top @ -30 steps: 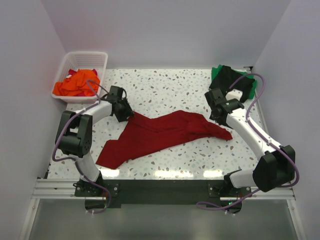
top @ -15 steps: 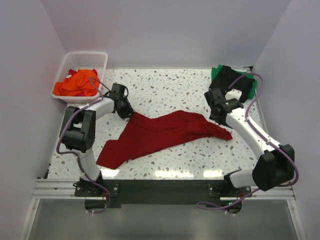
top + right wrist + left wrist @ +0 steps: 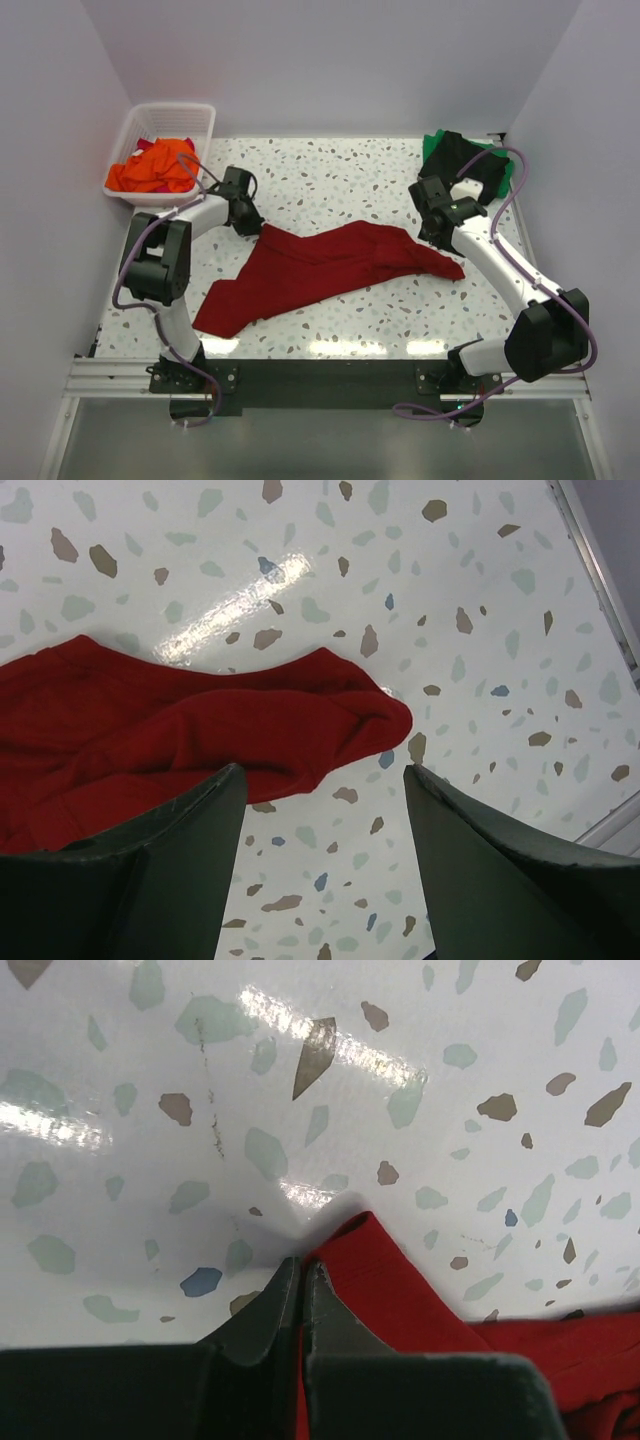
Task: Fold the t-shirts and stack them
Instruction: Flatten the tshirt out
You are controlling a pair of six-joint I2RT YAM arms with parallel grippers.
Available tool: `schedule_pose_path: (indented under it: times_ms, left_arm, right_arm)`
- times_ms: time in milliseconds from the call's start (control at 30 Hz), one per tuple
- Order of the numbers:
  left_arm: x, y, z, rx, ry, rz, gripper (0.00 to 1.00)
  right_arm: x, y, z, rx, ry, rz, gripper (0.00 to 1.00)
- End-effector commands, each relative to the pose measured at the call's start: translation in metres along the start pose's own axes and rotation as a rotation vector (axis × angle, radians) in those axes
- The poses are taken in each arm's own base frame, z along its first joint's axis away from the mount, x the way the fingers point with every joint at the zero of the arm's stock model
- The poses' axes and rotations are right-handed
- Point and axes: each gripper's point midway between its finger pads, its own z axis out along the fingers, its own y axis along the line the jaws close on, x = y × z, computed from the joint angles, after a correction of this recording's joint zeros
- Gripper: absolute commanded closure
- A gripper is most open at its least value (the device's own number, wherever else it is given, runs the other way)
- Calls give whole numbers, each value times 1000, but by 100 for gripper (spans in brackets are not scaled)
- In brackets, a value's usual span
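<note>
Two arms flank the dark red t-shirt [image 3: 320, 265], which lies crumpled mid-table with bare terrazzo table [image 3: 330, 175] open beyond it. Reaching low, the left gripper [image 3: 300, 1275] is pinched closed on the shirt's far-left corner. The right gripper [image 3: 322, 772] hangs spread wide above the shirt's right tip. From the top view, the left fingertips are hard to make out.

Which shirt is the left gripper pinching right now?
The dark red t-shirt, lying loose mid-table; the orange shirt sits in the basket, the black shirt and green shirt at the far right corner.
</note>
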Motion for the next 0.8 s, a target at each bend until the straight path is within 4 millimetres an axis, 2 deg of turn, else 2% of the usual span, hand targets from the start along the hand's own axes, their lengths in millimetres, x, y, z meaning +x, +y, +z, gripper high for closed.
schedule_pose_path:
  times_ms: [0, 67, 300, 433, 533, 633, 700, 733, 767]
  left_arm:
    - [-36, -15, -42, 25, -140, 8, 100]
    - [-45, -15, -53, 21, -180, 8, 100]
    - [-86, -25, -123, 40, -375, -18, 100]
    - [-110, -27, -162, 48, -491, -44, 100]
    - [-119, -22, -185, 35, -548, -71, 100]
    - [-122, -18, -197, 30, -570, -81, 100]
    - [-117, -17, -195, 24, -546, -75, 100]
    - [-115, -16, -193, 21, -535, -75, 100]
    - [-111, -16, -190, 20, -516, -71, 100]
  right_arm:
    - [-11, 11, -7, -61, -15, 32, 32]
    - [-9, 19, -9, -124, -4, 12, 32]
    - [14, 43, -7, -239, 74, -62, 34]
    - [25, 63, -15, -334, 94, -94, 34]
    - [30, 79, -21, -419, 108, -105, 34]
    - [26, 100, -33, -506, 96, -116, 35]
    - [22, 113, -39, -557, 80, -143, 35]
    - [16, 127, -47, -603, 66, -146, 35]
    - [19, 135, -44, -610, 77, -169, 35]
